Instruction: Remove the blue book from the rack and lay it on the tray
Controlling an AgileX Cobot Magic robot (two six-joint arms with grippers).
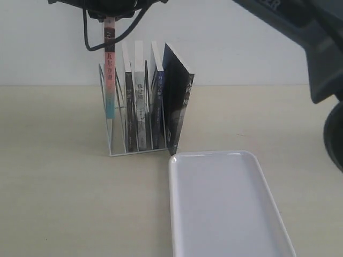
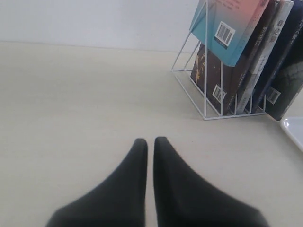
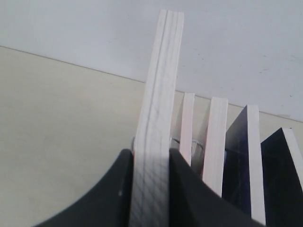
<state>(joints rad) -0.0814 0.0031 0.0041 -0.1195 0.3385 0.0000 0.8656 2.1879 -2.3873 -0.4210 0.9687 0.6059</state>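
Note:
The blue book (image 1: 158, 104) stands in the rack (image 1: 113, 140), its narrow dark spine between a grey-spined book and the larger black-covered book (image 1: 179, 101). In the right wrist view its blue cover (image 3: 236, 161) is two books away from the one I hold. My right gripper (image 1: 109, 15) (image 3: 150, 153) is shut on the pink-and-teal-spined book (image 1: 109, 80) (image 3: 157, 109), which is lifted partly out of the rack's left slot. The left gripper (image 2: 150, 140) is shut and empty, low over the table beside the rack (image 2: 208, 106). The white tray (image 1: 172, 214) lies in front of the rack, nothing on it.
Two more books, one black-spined (image 1: 129, 107) and one grey-spined (image 1: 140, 107), stand in the middle slots. The black-covered book leans at the rack's right end, near the tray's far corner (image 2: 294, 128). A pale wall runs behind the table. My right arm (image 1: 316, 37) crosses the upper right.

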